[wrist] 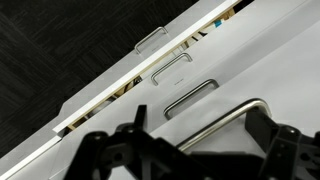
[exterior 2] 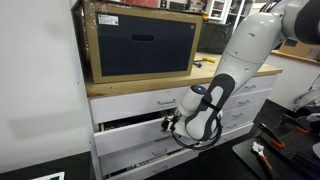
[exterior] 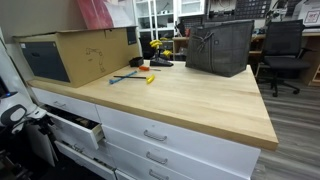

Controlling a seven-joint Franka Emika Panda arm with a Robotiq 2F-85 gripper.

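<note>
So the thing in play here is a white drawer (exterior: pixel 80 130), sitting at the lower left of an exterior view, pulled partway out of a bank of white drawers under a light wooden countertop (exterior: pixel 190 100). From the other side it shows in the lower middle of an exterior view (exterior 2: pixel 130 140), with a dark gap above its front. It has a flat, plain white front and a slim silver bar handle (wrist: pixel 215 126). In the wrist view that handle runs diagonally across the lower middle of the frame, shiny and with rounded corners. The gripper (wrist: pixel 200 118) comes up from the bottom edge there as a dark silhouette. Its fingers are spread wide, not clamped on anything, and the handle sits right between them. Whether they actually touch it I can't tell. More handles (wrist: pixel 170 70) of the same kind line up toward the upper middle. On the counter there's a big cardboard box (exterior: pixel 75 55) at upper left and a grey bag (exterior: pixel 220 47) at upper right.
</note>
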